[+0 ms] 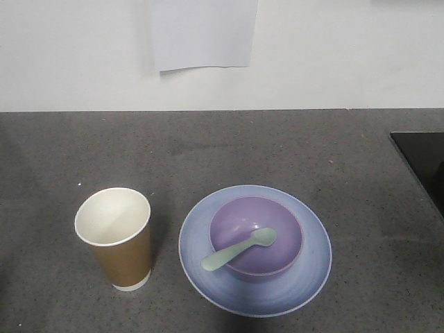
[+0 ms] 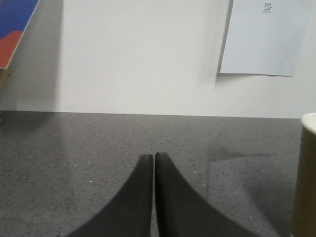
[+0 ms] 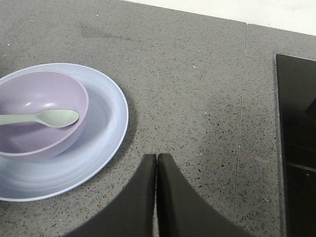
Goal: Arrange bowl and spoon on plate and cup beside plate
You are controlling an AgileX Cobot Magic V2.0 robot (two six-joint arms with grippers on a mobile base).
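Front view: plate (image 1: 254, 251) sits lower center-right of the frame on the dark grey speckled surface (image 1: 222, 152). Bowl (image 1: 257, 236) rests upright on the plate, roughly centered. Spoon (image 1: 239, 249) lies in the bowl, head inside toward the right, handle propped over the bowl's lower-left rim. Cup (image 1: 114, 237) stands upright, lower left of the frame, just beside the plate and not touching it, white inside showing.

White sheet of paper (image 1: 201, 33) on the wall at top center. Black panel (image 1: 423, 163) at the right edge of the surface.

Left wrist view: left hand (image 2: 153, 157) at bottom center, fingers pressed together, clenched on nothing, over bare surface; cup rim and side at the far right edge.

Right wrist view: right hand (image 3: 156, 157) at bottom center, fingers together, clenched on nothing, near the plate's right rim and apart from it. Plate, bowl and spoon at left of the frame, black panel at right.
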